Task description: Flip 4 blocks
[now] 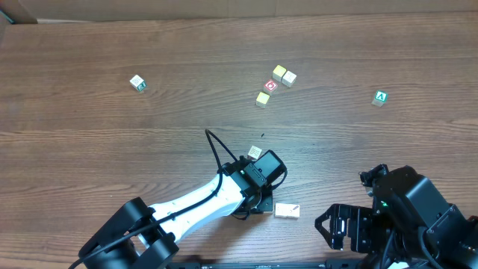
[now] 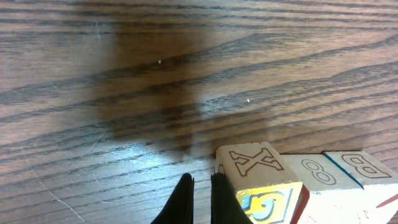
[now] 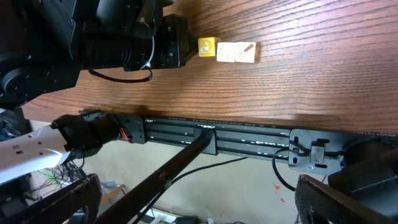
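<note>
Left wrist view: we see the left end effector [image 2: 199, 198] clenched on nothing, its tips just beside the left edge of the X cube [image 2: 254, 163].
Blocks: three of the blocks [image 2: 314, 171] sit in a touching row near the front edge of the bench [image 1: 89, 149]. A fourth pale cube [image 1: 255, 152] lies apart, beyond the wrist.
Right end effector [image 1: 345, 228]: released, jaws wide, off to the side and well apart from the row.
Risk, sliding: since the cubes touch, we judge a nudge from closed tips could shove the whole row along instead of tipping one.
Risk, edge: with the row so near the front edge, a hard push could send a cube off the bench.
Risk, over-roll: a cube could tumble twice and land with the wrong face up.
Readable writing: "X", "8" and "B" on the row's side faces, and what looks like a blue "G" on the X cube's yellow top. The green cube [image 1: 381, 98] reads "A".
Unreadable: the red-orange mark [image 3: 247, 47] on the end block is too small for us to make out.
</note>
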You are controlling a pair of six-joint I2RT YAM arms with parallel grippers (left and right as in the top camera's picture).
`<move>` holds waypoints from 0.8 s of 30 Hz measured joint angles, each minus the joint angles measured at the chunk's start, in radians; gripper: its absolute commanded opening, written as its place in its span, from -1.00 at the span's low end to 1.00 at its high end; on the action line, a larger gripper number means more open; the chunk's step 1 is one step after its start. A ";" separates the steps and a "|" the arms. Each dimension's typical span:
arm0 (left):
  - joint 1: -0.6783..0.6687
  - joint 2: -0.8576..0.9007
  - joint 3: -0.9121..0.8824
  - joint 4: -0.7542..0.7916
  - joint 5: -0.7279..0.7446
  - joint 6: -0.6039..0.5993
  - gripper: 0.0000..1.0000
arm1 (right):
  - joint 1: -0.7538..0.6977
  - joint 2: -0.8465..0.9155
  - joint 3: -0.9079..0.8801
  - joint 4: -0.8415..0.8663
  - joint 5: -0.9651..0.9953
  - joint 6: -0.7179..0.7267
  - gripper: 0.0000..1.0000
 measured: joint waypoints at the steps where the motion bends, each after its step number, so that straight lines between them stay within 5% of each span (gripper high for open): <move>1: 0.000 0.000 0.000 0.001 0.000 0.001 -0.92 | 0.000 0.000 0.000 0.000 0.000 0.000 1.00; 24: 0.000 0.000 0.000 0.021 0.023 0.061 -0.92 | 0.000 0.000 0.000 0.000 0.001 -0.003 1.00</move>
